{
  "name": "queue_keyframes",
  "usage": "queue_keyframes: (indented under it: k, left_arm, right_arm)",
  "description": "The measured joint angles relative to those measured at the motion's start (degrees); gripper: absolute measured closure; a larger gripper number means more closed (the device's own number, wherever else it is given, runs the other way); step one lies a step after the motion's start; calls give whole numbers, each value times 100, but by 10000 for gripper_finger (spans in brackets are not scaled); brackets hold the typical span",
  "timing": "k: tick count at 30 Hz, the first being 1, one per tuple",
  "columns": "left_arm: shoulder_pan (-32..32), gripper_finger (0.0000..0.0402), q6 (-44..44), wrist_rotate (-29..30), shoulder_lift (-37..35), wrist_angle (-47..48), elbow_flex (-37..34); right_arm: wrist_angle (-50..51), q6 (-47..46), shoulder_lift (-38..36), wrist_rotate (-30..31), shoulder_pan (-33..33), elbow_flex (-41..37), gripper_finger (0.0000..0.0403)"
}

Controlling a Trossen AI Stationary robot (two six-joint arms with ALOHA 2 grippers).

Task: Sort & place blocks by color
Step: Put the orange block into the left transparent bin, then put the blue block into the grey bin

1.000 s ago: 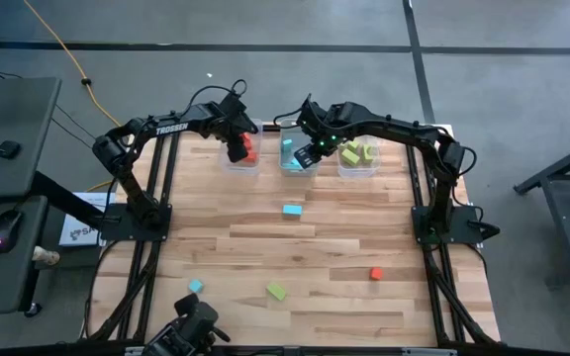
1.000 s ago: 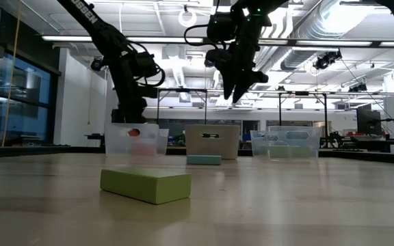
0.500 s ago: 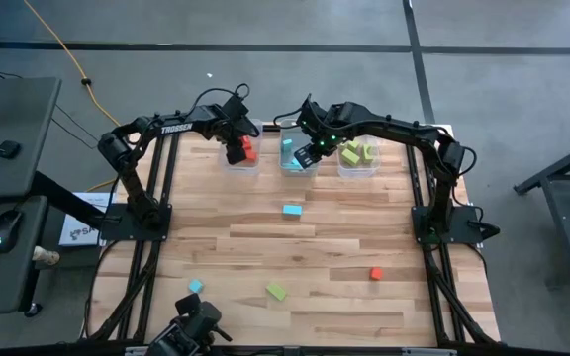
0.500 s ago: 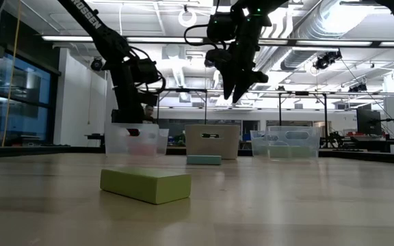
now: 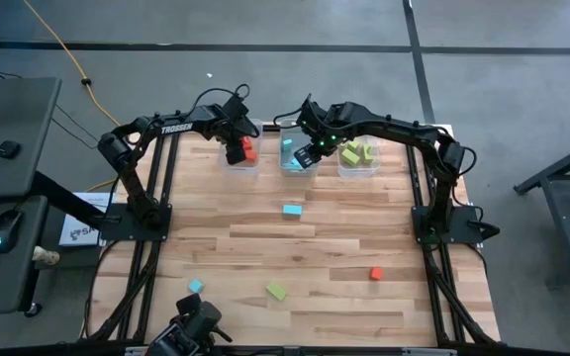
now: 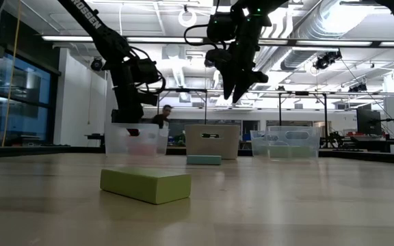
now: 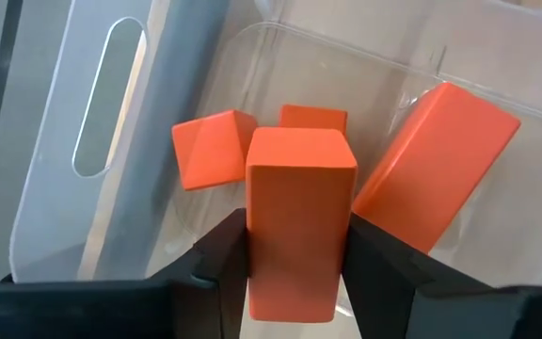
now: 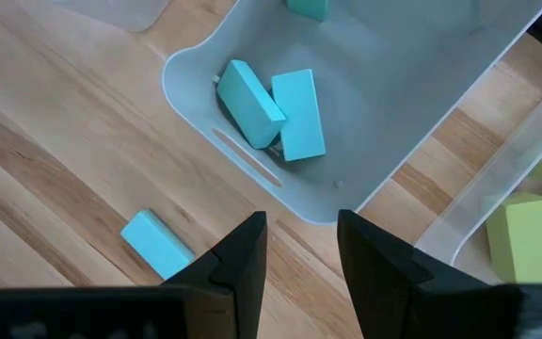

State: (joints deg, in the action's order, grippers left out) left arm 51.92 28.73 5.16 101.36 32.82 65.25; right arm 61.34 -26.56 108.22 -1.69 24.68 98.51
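Note:
My left gripper (image 7: 299, 282) is shut on a red-orange bar (image 7: 299, 212) over the left clear bin (image 5: 242, 158), where three more red-orange blocks (image 7: 213, 149) lie on the floor. My right gripper (image 8: 301, 264) is open and empty, hovering above the near rim of the middle bin (image 8: 252, 160), which holds light blue blocks (image 8: 276, 108). Yellow-green blocks (image 5: 357, 153) sit in the right bin. Loose on the table lie a light blue block (image 5: 292, 210), a red-orange one (image 5: 375, 274), a yellow-green one (image 5: 276, 292) and another light blue one (image 5: 196, 286). My left gripper pinches the red-orange bar between its two fingers, one on each long side (image 7: 254, 235). The fingers come from above, pointing down into the bin, and the bar stands on end along them. It hangs clear above the blocks on the bin's floor.
The three bins stand in a row at the table's far edge. In the low view the yellow-green block (image 6: 146, 184) lies nearest and the light blue one (image 6: 204, 159) farther back. A person (image 6: 159, 117) shows in the room behind. Bare wood spreads across the table's middle and near part.
My left gripper, still holding the bar, has sunk slightly over the red bin. The right arm has kept still. A person has come into sight in the room behind.

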Motion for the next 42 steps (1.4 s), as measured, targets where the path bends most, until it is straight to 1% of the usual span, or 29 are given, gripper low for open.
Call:
queue_keyframes:
  k: [4,8,10,13,19,29,32,35,39,42]
  left_arm:
    - [0,253,-43,-1,0,5,0]
    - [0,245,-334,-1,0,50,0]
    - [0,244,-416,31,0,109,4]
    - [0,244,-455,96,0,503,196]
    - [17,244,-682,281,-7,1339,922]
    - [17,245,-822,302,-13,3074,2548]
    - [17,245,-918,301,-13,3438,3013]
    - [17,245,-1143,301,-17,3865,3456]
    - [17,245,-1476,298,-17,4498,3961]
    - [17,245,-1614,298,-22,4803,4199]
  right_arm:
    - [0,1,0,-1,1,0,279]
    - [0,-1,0,-25,0,0,279]
    - [0,-1,0,-96,1,-1,279]
    - [-1,-1,0,-370,-9,-1,279]
    - [-142,122,0,-866,-201,1,279]
    - [-286,525,2,-951,-755,-1,278]
    - [-286,565,2,-1145,-880,0,264]
    - [-289,647,2,-1120,-1000,1,238]
    - [-403,1244,21,-970,-1121,0,200]
    - [-527,1600,154,-974,-1174,1,184]
